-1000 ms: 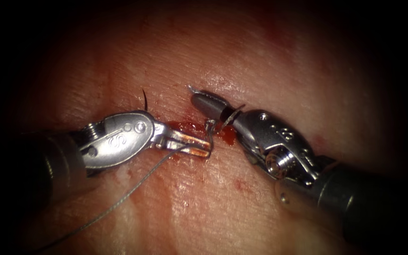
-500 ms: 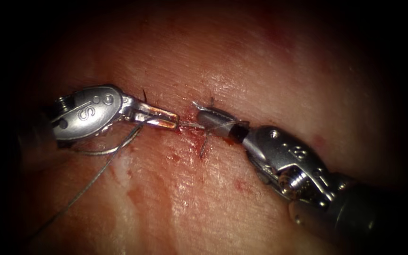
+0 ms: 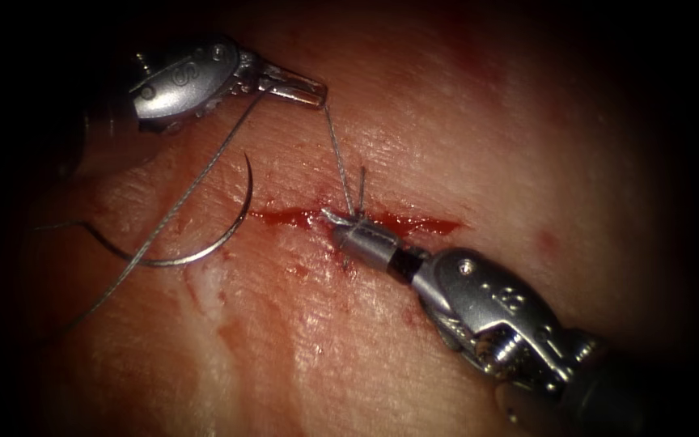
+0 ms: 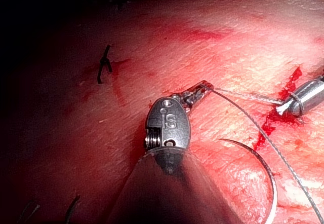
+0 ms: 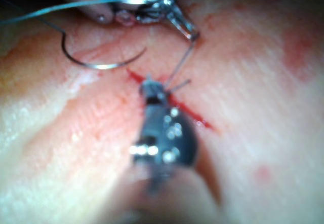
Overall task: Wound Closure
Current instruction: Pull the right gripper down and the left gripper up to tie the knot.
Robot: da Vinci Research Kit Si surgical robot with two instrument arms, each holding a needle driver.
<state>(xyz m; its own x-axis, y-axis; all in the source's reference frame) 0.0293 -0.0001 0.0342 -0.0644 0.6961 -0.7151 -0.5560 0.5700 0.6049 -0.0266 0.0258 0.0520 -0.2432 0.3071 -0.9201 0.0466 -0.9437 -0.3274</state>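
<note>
Pork-belly tissue (image 3: 382, 340) is filling my screen under the endoscope light, with the cut (image 3: 366, 218) running across its middle and red fluid (image 3: 285, 217) sitting along it. Starting at the left, the needle (image 3: 204, 243) is lying loose on the tissue, right beside the left end of the cut, its curve opening upward and neither tool touching it. Above it, my left pincer (image 3: 309, 89) is sitting up and away from the cut, jaws closed on the thread (image 3: 337, 154). One strand is running taut from those jaws down and to the right to the cut; the long slack tail is trailing away to the lower left, crossing over the needle's curve. At the cut, my right pincer (image 3: 349, 231) is lying with its tip on the wound line, jaws closed, the thread wound around them, and I am judging that it is gripping a short thread end there. The relation that matters: the taut strand's long axis is lying between the two pincers, left one high, right one low at the cut. The left pincer is the nearer one to the needle.
</note>
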